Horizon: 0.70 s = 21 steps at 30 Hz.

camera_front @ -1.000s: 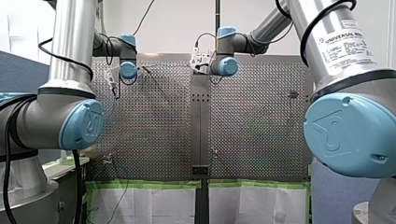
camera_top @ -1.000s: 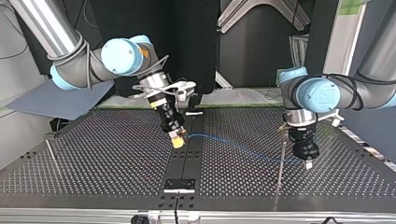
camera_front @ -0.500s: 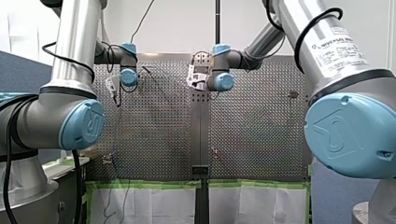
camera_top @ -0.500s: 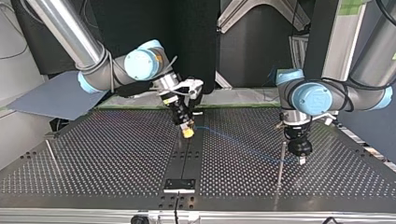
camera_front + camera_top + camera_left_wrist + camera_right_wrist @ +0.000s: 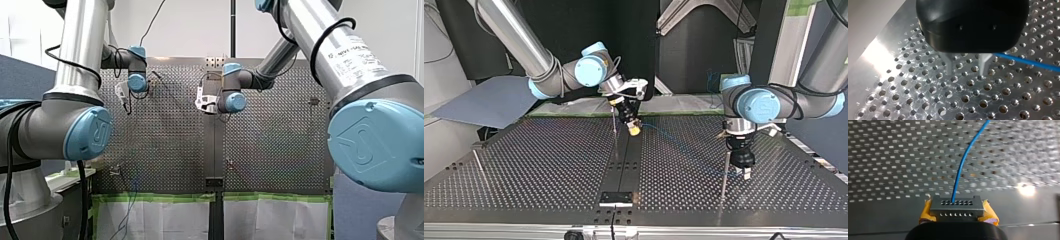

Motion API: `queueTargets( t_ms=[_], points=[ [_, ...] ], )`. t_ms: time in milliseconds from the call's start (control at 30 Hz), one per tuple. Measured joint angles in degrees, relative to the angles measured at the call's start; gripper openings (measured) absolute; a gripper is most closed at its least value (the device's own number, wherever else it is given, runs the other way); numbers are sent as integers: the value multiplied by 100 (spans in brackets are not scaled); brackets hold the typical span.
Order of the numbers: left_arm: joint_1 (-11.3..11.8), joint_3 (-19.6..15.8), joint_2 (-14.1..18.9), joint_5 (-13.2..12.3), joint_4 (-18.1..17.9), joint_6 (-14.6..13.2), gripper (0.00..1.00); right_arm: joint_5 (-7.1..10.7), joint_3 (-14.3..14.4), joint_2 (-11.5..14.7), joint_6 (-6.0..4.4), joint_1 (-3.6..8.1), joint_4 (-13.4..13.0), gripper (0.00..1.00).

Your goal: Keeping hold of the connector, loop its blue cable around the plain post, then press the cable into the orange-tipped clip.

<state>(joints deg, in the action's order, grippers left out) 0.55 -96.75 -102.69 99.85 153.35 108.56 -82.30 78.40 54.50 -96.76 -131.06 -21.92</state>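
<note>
In the right wrist view my right gripper point(image 5: 957, 216), with yellow pads, is shut on the grey connector point(image 5: 956, 207), and the blue cable point(image 5: 963, 170) rises from it. In the top view my right gripper point(image 5: 635, 131) hangs tilted over the far end of the table's dark middle strip. From there the blue cable point(image 5: 684, 150) runs across to a thin plain post point(image 5: 724, 175). My left gripper point(image 5: 746, 173) stands just beside that post. In the left wrist view its metal fingers point(image 5: 949, 65) stand apart with nothing between them, so my left gripper point(image 5: 966, 72) is open. The blue cable point(image 5: 1023, 60) passes beside one finger.
A thin upright pin point(image 5: 615, 132) stands close beside my right gripper. Another thin rod point(image 5: 479, 167) stands at the top view's left. A small dark plate point(image 5: 616, 198) sits on the middle strip near the front edge. The perforated table point(image 5: 534, 170) stretches to both sides.
My right gripper has carried the connector toward the far side and rightward in the top view. My left gripper has opened off the cable beside the post.
</note>
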Motion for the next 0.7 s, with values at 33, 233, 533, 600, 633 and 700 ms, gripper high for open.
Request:
queueTargets(
  t_ms=[33,233,533,600,633,700],
  points=[
    [2,0,0,-5,0,6,85,-4,0,-39,23,-8,12,0],
    [15,0,0,58,81,36,100,-92,2,-323,129,-62,59,0],
    [13,0,-2,247,172,50,100,-424,10,-781,329,-175,40,0],
    [3,0,-21,204,175,76,100,-494,30,-882,355,-204,7,0],
    [-5,0,-48,161,173,102,100,-514,42,-921,361,-215,-16,0],
    [-14,0,-109,86,165,152,100,-541,68,-998,365,-234,-73,0]
  ],
)
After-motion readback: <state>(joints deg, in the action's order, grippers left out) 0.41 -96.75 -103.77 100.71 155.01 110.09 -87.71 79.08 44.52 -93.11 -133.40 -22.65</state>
